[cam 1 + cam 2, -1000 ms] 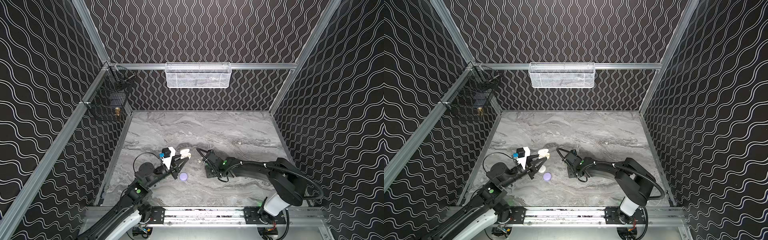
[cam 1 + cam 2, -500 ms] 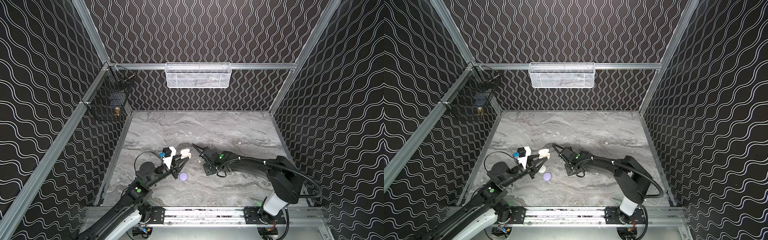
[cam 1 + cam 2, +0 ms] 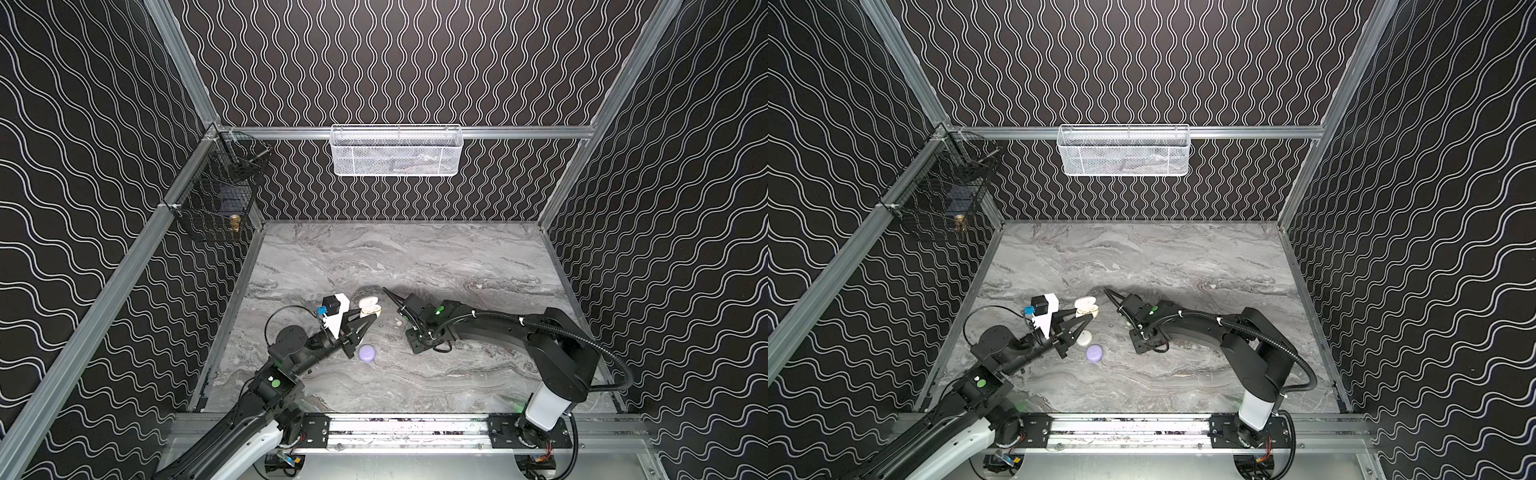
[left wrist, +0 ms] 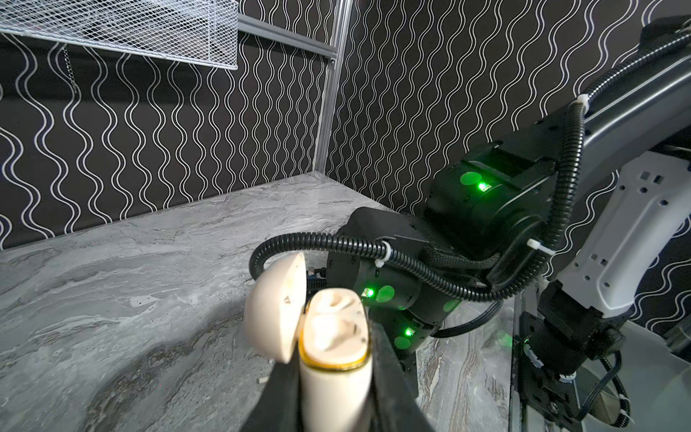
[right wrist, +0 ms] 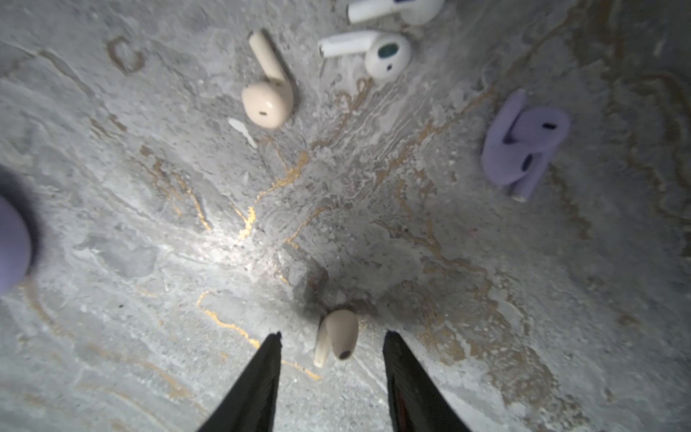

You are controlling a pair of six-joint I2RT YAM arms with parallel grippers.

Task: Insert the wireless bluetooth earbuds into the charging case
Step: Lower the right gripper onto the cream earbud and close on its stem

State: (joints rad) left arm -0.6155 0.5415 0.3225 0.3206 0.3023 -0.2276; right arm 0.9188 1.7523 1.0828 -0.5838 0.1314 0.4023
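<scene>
My left gripper (image 4: 332, 377) is shut on a cream charging case (image 4: 334, 348), which it holds upright with the lid (image 4: 273, 310) swung open. In both top views the charging case (image 3: 369, 306) (image 3: 1086, 306) sits at the left gripper's tips (image 3: 371, 318), left of centre. My right gripper (image 5: 332, 336) hangs open over the table with an off-white earbud (image 5: 338, 331) lying between its fingers, touching neither. Beyond it lie a cream earbud (image 5: 267, 101), white earbuds (image 5: 374, 52) and a lavender pair (image 5: 523, 146). In a top view the right gripper (image 3: 394, 306) is just right of the case.
A shut lavender case (image 3: 367, 353) (image 3: 1094, 353) and a white case (image 3: 1084, 338) lie on the marble table (image 3: 457, 257) beside the left gripper. A white mesh basket (image 3: 397, 151) hangs on the back wall. A black wire basket (image 3: 216, 208) hangs at the left.
My right gripper has moved a little left and farther back, closer to the held case, and its jaws have narrowed slightly. The left gripper and case have stayed put.
</scene>
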